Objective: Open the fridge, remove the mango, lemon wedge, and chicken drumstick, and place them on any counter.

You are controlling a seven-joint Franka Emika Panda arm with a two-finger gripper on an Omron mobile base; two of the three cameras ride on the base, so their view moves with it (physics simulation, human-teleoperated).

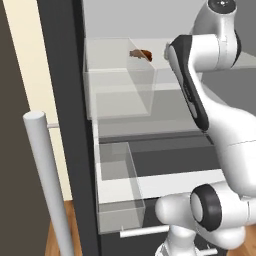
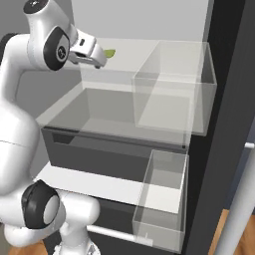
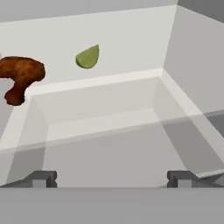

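Item: lemon wedge [image 3: 88, 57], a small yellow-green teardrop-shaped sliver lying flat on the pale grey upper shelf [image 3: 131, 35] inside the fridge, towards the back. In the right base view it [image 2: 109, 52] shows as a green fleck just beyond the hand. Handling, by judgement: very light, thin, slightly soft and probably slick; low profile, so a pinch across its broad rounded end, fingers brought right down to the shelf surface, looks safest. Liable to skid or flip if nudged by one finger first.

Item: chicken drumstick [image 3: 19, 78], a curved reddish-brown meat piece with a fat upper end and narrow shank, on the same shelf, left of the wedge and well apart from it in the hand view; seen in the left base view [image 1: 141, 54] beside the arm. Handling, by judgement: heavier than the wedge, firm, irregular; grasp across the thick end, since the shank would likely swing.

Item: mango. Not located.

Gripper [image 3: 111, 178]: two dark finger tips standing at full spread, nothing between them, hovering short of both foods above a clear-walled bin [image 3: 100, 127].

Surroundings: dark grey fridge [image 1: 62, 75] standing open, long silver bar handle [image 1: 45, 175] in the foreground; transparent door bins [image 2: 172, 94] on the open door; lower drawers below the shelf.
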